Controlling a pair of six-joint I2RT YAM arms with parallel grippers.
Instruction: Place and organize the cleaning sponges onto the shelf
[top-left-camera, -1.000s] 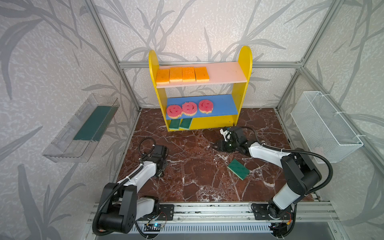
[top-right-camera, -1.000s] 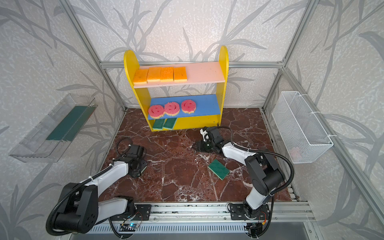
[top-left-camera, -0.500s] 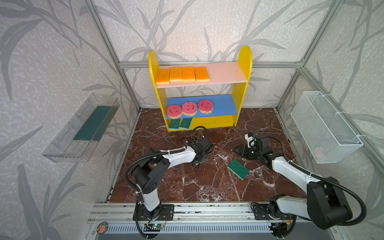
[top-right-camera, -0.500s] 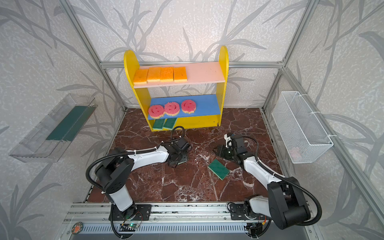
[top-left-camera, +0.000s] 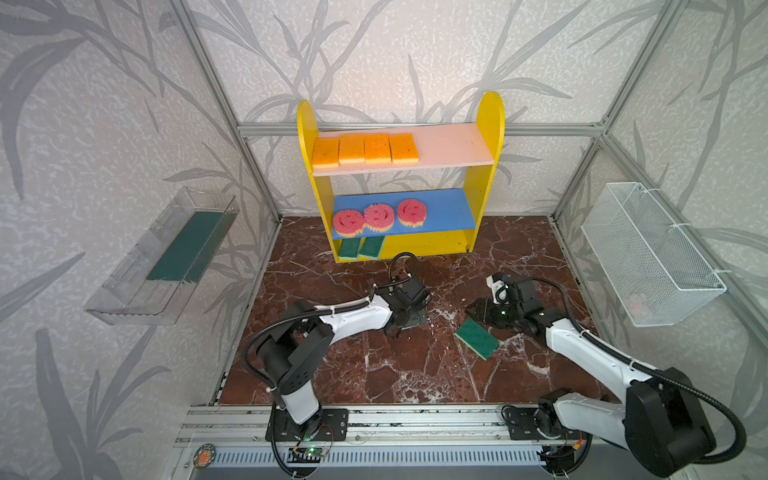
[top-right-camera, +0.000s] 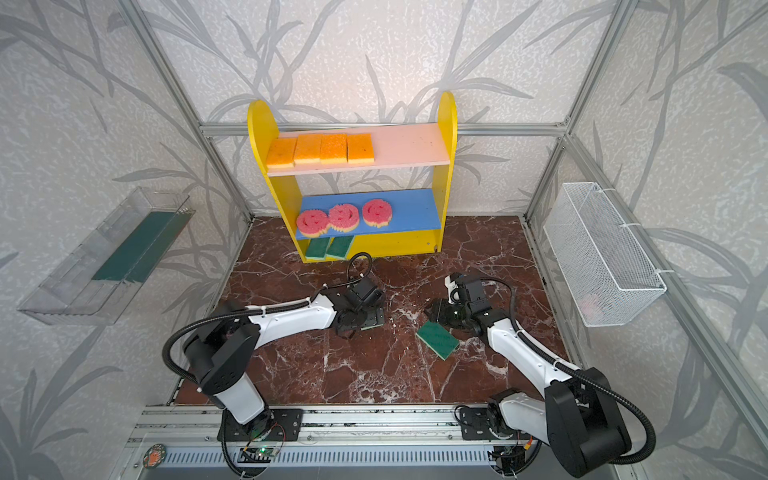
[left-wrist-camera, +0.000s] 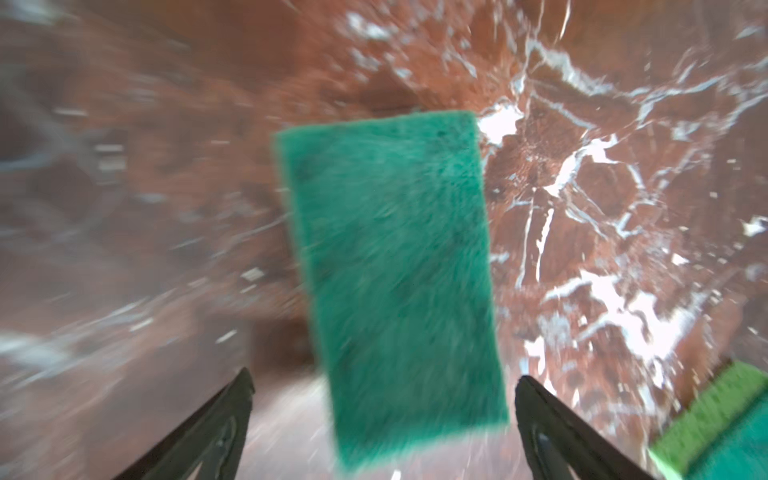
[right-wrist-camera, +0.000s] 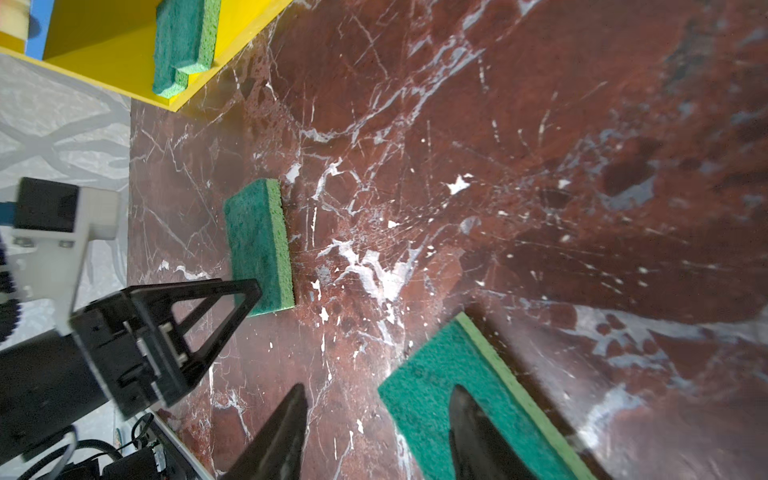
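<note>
The shelf stands at the back with orange sponges on its pink board, pink smiley ones on the blue board and two green ones on the yellow base. A green sponge lies flat on the floor beneath my left gripper, which is open with a gap on each side; in a top view only its edge shows. A second green sponge lies to the right. My right gripper is open and empty, one finger over that sponge.
A clear tray holding a long dark green strip hangs on the left wall. A white wire basket hangs on the right wall. A metal rail runs along the front of the red marble floor.
My left arm swung from the left of the floor to the middle, over a green sponge, and its jaws widened. My right gripper drew back rightward and forward to the other green sponge.
</note>
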